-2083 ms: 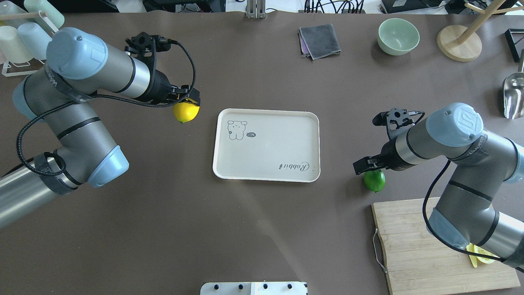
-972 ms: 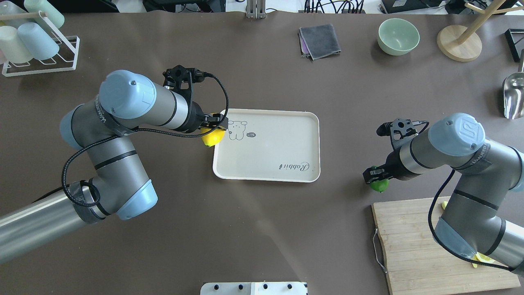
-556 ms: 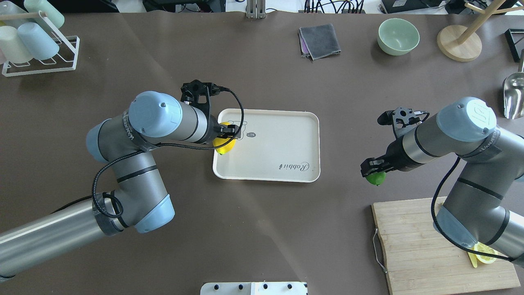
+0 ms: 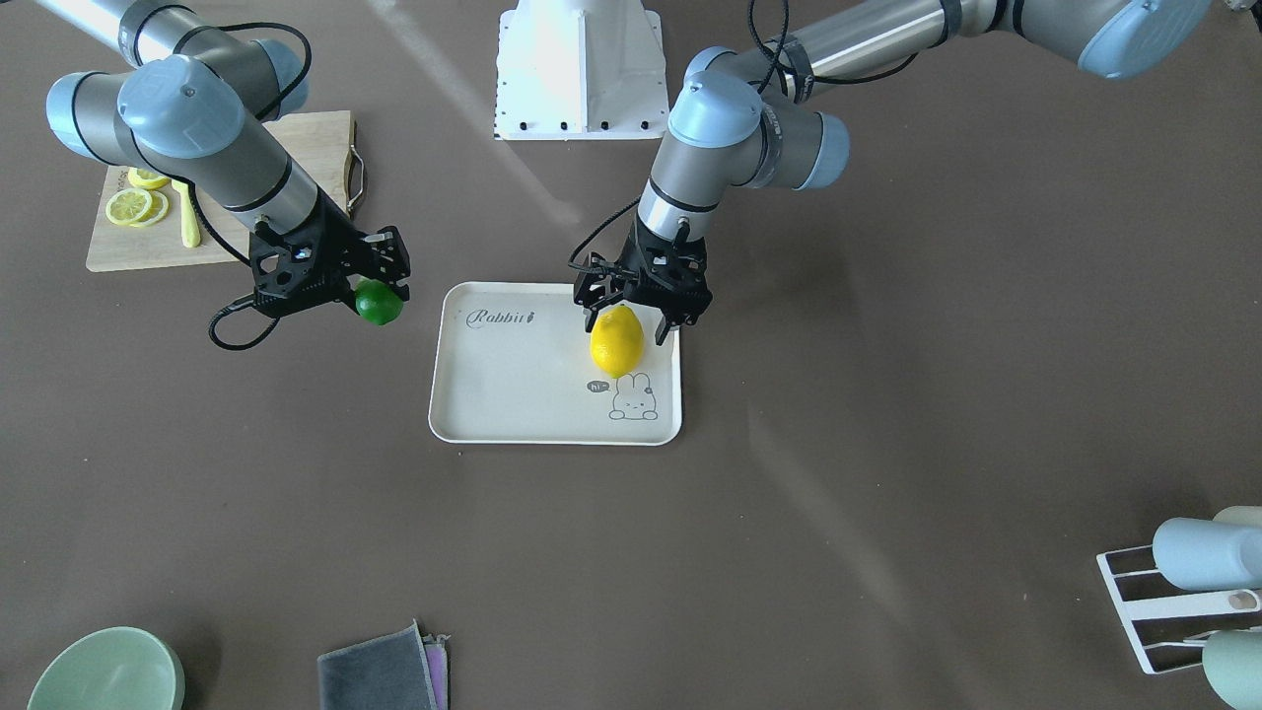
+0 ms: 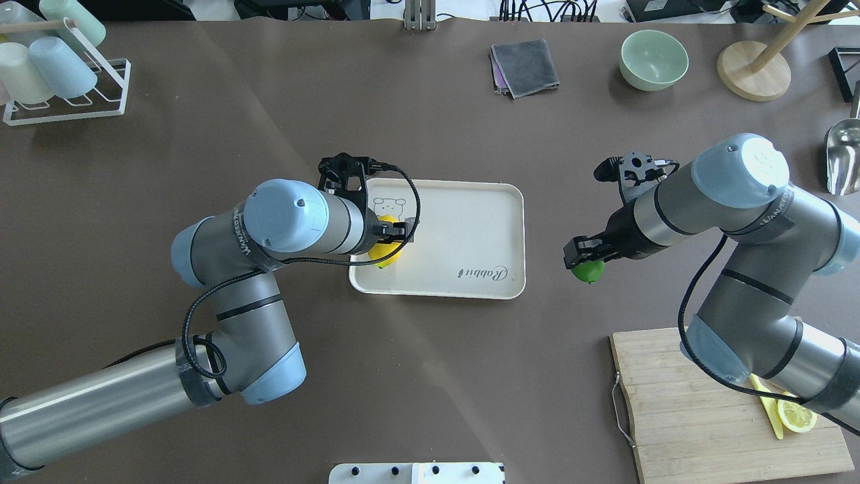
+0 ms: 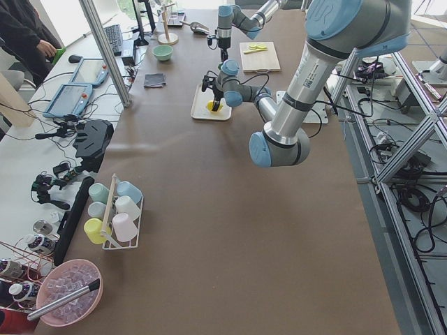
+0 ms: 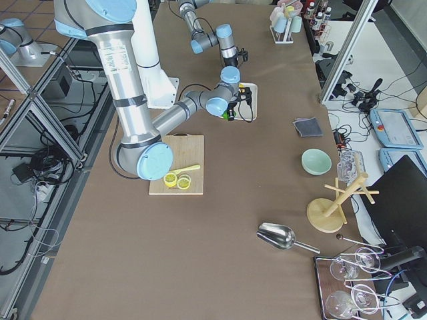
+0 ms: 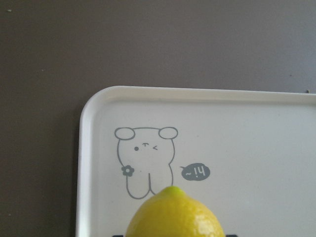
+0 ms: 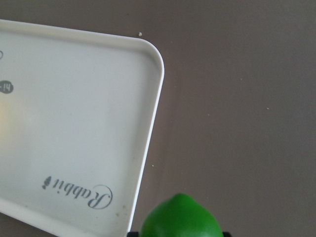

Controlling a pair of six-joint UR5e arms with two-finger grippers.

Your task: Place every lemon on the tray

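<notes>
The cream tray (image 5: 470,228) lies mid-table, with "Rabbit" script and a bunny drawing; it also shows in the front view (image 4: 513,385) and both wrist views (image 8: 247,138) (image 9: 74,123). My left gripper (image 5: 395,235) (image 4: 631,320) is opening and letting go of the yellow lemon (image 5: 384,251) (image 4: 616,341) (image 8: 175,215) on the tray's left part, beside the bunny. My right gripper (image 5: 583,255) (image 4: 370,288) is shut on the green lemon (image 5: 588,270) (image 4: 379,302) (image 9: 180,217) and holds it above the table, just right of the tray's right rim.
A wooden cutting board (image 5: 699,403) with lemon slices (image 5: 797,417) and a pale knife lies front right. At the back stand a green bowl (image 5: 654,59), a grey cloth (image 5: 524,66), a wooden stand (image 5: 752,67), a metal scoop (image 5: 843,158) and a cup rack (image 5: 60,67).
My left arm has carried the yellow lemon rightward from beside the tray onto its left part. My right arm has lifted the green lemon and moved it toward the tray.
</notes>
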